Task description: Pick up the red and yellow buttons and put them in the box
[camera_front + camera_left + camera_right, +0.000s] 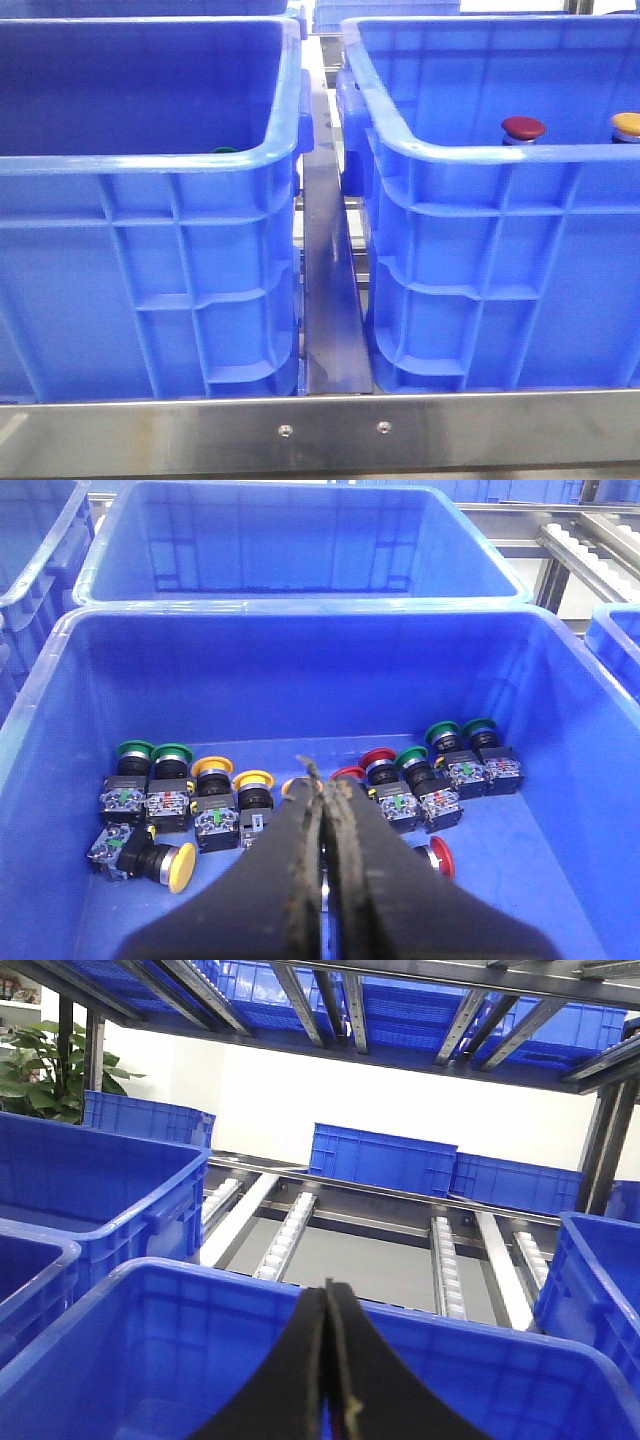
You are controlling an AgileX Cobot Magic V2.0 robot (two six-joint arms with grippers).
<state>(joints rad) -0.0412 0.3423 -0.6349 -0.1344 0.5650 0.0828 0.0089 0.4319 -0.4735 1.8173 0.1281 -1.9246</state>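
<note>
Two big blue crates stand side by side in the front view. The right one, the box [480,250], shows a dark red button [523,127] and a yellow button [627,124] just above its near rim. The left crate [300,615] holds several buttons on its floor: yellow buttons [213,767], red buttons [378,757] and green ones [135,748]. My left gripper [325,788] hangs shut above them, holding nothing. My right gripper [329,1290] is shut over a blue crate [150,1360]. Neither gripper shows in the front view.
A steel rail [330,300] runs between the two crates and a steel bar [320,430] crosses in front. A green cap [222,150] peeks over the left crate's rim. Roller tracks [290,1230] and more blue crates [385,1158] lie beyond, under overhead racking.
</note>
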